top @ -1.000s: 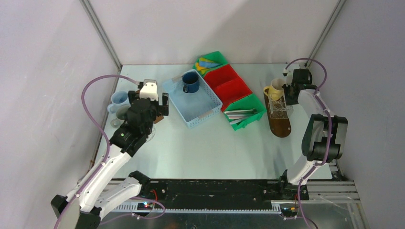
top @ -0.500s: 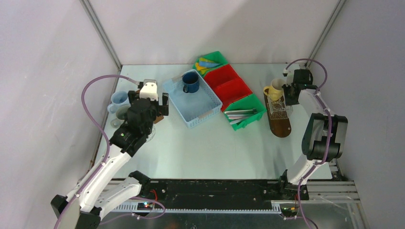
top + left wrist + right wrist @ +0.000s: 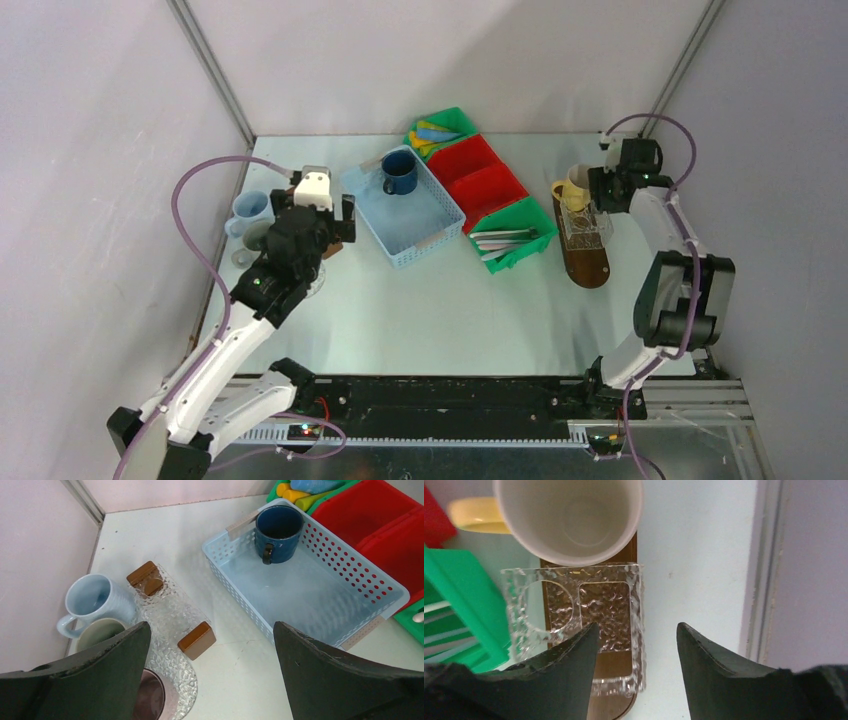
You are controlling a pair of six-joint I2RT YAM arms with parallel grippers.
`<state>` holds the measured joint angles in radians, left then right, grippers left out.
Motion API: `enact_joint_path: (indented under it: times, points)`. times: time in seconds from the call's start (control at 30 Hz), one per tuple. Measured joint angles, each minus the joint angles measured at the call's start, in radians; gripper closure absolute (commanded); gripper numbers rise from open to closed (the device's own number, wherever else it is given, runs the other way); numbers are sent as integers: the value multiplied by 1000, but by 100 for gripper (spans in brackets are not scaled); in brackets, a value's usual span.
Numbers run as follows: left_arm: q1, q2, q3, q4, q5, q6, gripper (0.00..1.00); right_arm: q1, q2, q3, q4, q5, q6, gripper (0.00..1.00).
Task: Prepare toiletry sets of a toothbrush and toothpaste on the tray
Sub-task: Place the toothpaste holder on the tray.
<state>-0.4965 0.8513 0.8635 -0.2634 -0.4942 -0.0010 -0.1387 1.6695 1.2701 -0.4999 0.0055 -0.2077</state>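
The dark brown tray (image 3: 590, 265) lies at the right. A cream mug (image 3: 578, 186) with a yellow handle stands on its far end, empty inside (image 3: 569, 520). Just nearer on the tray (image 3: 616, 665) rests a clear textured glass holder (image 3: 579, 625). My right gripper (image 3: 638, 630) hangs open over the holder's right edge, holding nothing; it sits beside the mug (image 3: 600, 195). My left gripper (image 3: 211, 630) is wide open and empty above a second glass holder (image 3: 170, 612) with brown blocks. Pale toothbrushes (image 3: 510, 240) lie in a green bin, and coloured tubes (image 3: 432, 132) in the far green bin.
A light blue perforated basket (image 3: 350, 585) holds a dark blue mug (image 3: 277, 527). Pale blue (image 3: 95, 597), grey (image 3: 100, 632) and pink (image 3: 150, 700) mugs crowd the left wall. Red bins (image 3: 480, 180) sit mid-table. The right wall (image 3: 799, 580) is close to the tray.
My right gripper has opened and let go of the mug, which now rests on the tray, and the wrist has drawn back a little. The left arm has not moved.
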Motion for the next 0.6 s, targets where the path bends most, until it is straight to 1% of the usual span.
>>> enact_joint_path:
  times: [0.2,0.3,0.37,0.4,0.43,0.6]
  points:
    - [0,63,27,-18,38,-56,0,0,-184,18,-7,14,61,26]
    - [2,132,91,-55,60,-100,0,0,-288,28,-8,7,123,22]
    - [5,176,135,-71,67,-129,0,6,-341,30,-6,-10,167,18]
    - [6,196,157,-78,71,-140,0,11,-369,30,-6,-21,194,7]
    - [8,226,186,-88,74,-156,0,16,-390,29,-3,-34,216,2]
    - [21,355,277,-99,84,-197,0,83,-546,-60,78,-116,336,1]
